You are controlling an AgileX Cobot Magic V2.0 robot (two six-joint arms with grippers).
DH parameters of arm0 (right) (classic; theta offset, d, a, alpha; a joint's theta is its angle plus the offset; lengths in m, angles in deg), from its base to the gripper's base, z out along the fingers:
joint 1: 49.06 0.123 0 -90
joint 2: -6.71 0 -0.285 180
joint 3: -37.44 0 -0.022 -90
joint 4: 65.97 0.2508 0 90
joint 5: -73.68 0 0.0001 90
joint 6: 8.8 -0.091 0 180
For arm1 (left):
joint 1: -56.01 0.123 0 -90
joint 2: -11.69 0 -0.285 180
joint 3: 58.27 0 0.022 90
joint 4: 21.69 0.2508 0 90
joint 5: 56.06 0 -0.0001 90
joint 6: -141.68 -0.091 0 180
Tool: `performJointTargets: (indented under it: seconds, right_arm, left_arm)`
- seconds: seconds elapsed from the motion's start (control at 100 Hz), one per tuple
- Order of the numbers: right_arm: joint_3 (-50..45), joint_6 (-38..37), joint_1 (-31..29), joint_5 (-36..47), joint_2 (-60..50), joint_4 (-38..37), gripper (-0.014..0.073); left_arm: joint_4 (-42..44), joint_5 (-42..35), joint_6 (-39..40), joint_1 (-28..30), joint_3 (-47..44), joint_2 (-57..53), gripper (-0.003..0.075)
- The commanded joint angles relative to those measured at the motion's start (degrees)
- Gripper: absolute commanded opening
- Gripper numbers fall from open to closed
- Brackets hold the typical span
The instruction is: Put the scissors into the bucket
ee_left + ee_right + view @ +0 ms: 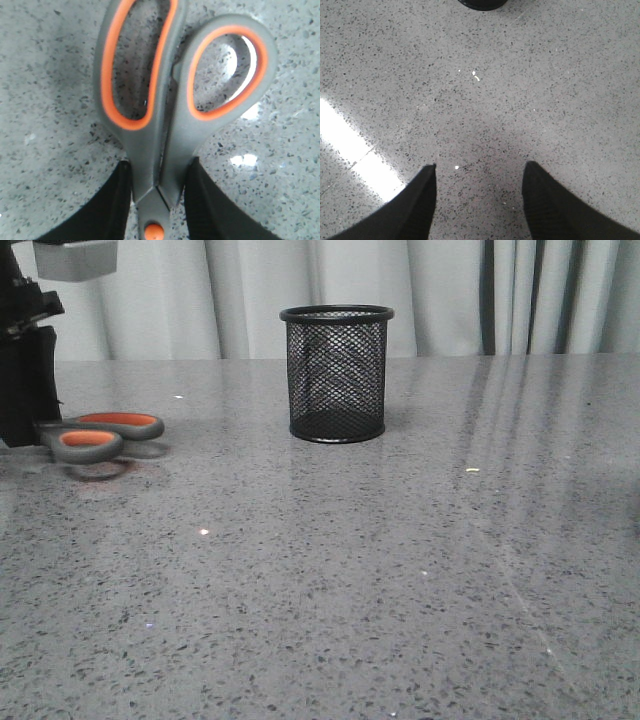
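The scissors [100,433] lie about level, long axis running 9-to-3 in the front view, handle loops toward 3 o'clock, held slightly above the table [400,570] with a shadow beneath. The left gripper [159,200] clamps them at the neck by the orange pivot, seen only from its wrist. The cup [336,373] stands at 2 o'clock from them. The right gripper [479,200] hangs spread, holding nothing.
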Motion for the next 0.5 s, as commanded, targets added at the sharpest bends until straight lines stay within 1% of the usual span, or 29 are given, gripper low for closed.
performJointTargets:
  seconds: [0.0, 0.18, 0.36, 0.49]
  right_arm:
    - [1.96, 0.61, 0.11, 2.74, -0.18, 0.31, 0.035]
    - [1.96, 0.61, 0.11, 3.57, -0.18, 0.62, 0.035]
    - [1.96, 0.61, 0.11, 6.03, -0.18, 4.28, 0.035]
    - [1.96, 0.61, 0.11, 8.4, -0.18, 7.16, 0.035]
  left_arm:
    - [-1.13, 2.74, 0.5, -0.24, 1.43, -3.74, 0.0066]
    - [-1.13, 2.74, 0.74, -0.24, 1.43, -5.8, 0.0066]
    - [-1.13, 2.74, 2.19, -0.24, 2.02, -8.46, 0.0067]
    - [-2.75, 2.74, 2.2, -0.24, 3.11, -10.59, 0.0067]
